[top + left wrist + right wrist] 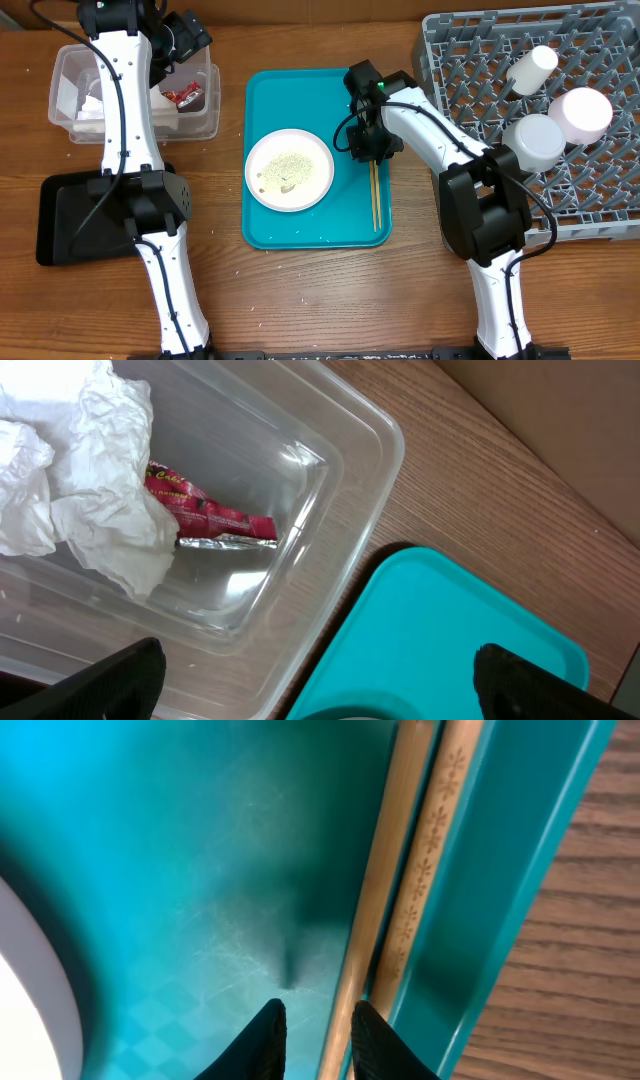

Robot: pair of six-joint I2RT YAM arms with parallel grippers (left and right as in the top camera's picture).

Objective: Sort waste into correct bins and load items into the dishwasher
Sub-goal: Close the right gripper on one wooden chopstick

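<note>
A pair of wooden chopsticks (376, 195) lies along the right rim of the teal tray (300, 230). My right gripper (372, 150) hangs over their far end. In the right wrist view its jaws (320, 1010) stand narrowly open, one chopstick (385, 870) running between them and the other (435, 840) passing under the right finger. A white plate (290, 170) carrying rice sits against the tray's left rim. My left gripper (318, 660) is wide open and empty beside the clear tub (380, 470), which holds the napkin (90, 470) and red packet (210, 515).
The grey dish rack (470, 60) at the right holds a white cup (530, 68) and two bowls (580, 112) (535, 142). A black tray (65, 215) lies at the left, partly under the left arm. Loose rice grains dot the teal tray.
</note>
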